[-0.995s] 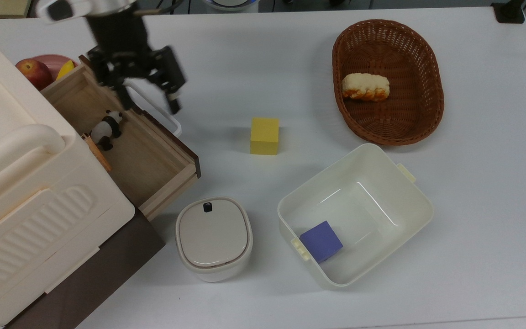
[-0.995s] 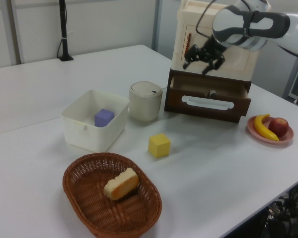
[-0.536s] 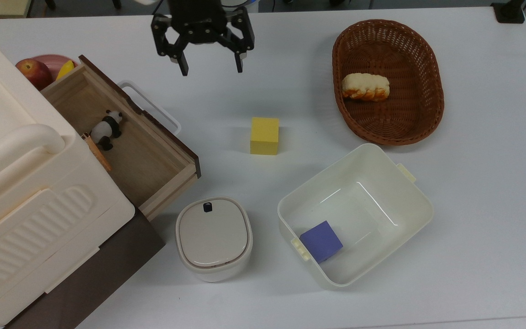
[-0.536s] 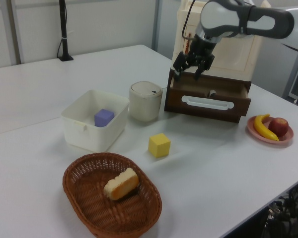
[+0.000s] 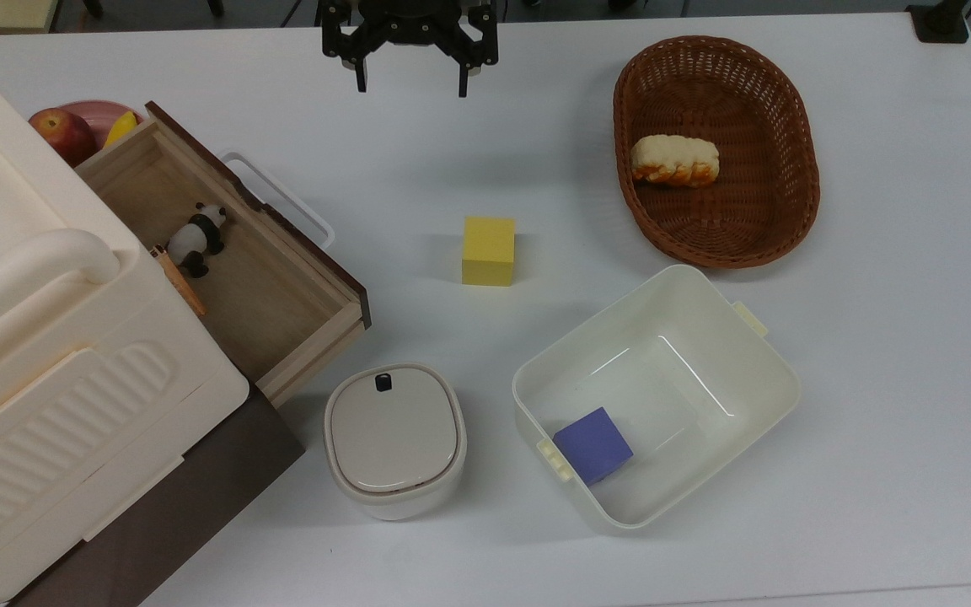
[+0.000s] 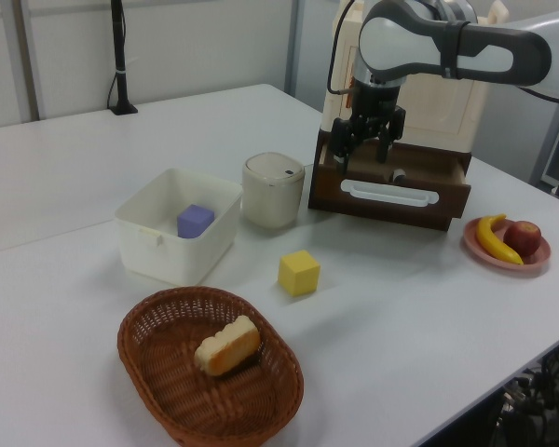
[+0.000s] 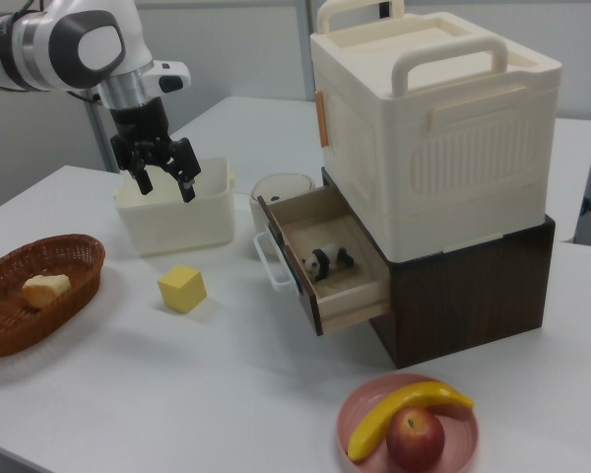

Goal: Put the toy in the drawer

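Black-and-white against pale wood, the toy (image 5: 198,236) already lies inside the open drawer (image 5: 275,295), out from under the overhang of the cream storage box (image 5: 47,354), so the placing looks done and what remains is a clean retreat. The gripper (image 5: 411,83) hangs above the bare white surface (image 5: 898,295), well apart from the drawer, with its jaws spread wide and nothing between them.

To finish well, I would keep the arm high and clear of the white loop handle (image 5: 279,198), which juts out from the dark brown front panel toward the arm's side in the top view. A low sweep back over the drawer could clip that handle or the panel and jolt the figurine. The yellow block (image 5: 488,250) stands alone between the gripper and the cream tub (image 5: 755,371) and needs no attention. Whether the drawer should also be pushed shut the task does not say; if it were, the push belongs flat on the front panel, straight along the drawer's run.

The toy is a tiny panda figurine, white body with black limbs and ears, about the size of the yellow block. In the right view it (image 7: 325,262) sits on the drawer floor with bare wood on each side. Light and rounded, it would probably tip or slide at a nudge.
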### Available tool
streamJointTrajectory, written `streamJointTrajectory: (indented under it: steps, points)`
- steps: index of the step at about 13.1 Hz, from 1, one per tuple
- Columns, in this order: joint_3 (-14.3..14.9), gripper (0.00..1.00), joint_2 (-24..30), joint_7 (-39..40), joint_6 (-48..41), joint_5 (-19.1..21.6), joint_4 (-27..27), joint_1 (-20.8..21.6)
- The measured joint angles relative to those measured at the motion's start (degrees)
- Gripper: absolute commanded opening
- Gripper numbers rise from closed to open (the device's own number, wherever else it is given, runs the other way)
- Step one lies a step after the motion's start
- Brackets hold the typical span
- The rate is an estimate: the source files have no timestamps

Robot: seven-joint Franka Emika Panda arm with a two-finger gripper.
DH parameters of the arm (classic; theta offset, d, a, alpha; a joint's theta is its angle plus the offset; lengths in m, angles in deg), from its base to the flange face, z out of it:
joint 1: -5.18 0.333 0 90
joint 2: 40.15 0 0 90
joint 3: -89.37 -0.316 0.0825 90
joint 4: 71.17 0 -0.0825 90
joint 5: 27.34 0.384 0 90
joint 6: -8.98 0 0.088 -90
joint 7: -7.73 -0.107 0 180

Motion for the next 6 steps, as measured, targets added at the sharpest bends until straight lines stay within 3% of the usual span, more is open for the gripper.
streamJointTrajectory:
  steps: [3,6]
  points:
    - [2.65,1.00,-0.04,-0.10,0.00,-2.12,0.03,2.36]
    - [3.13,1.00,-0.04,-0.10,0.00,-2.13,0.03,2.37]
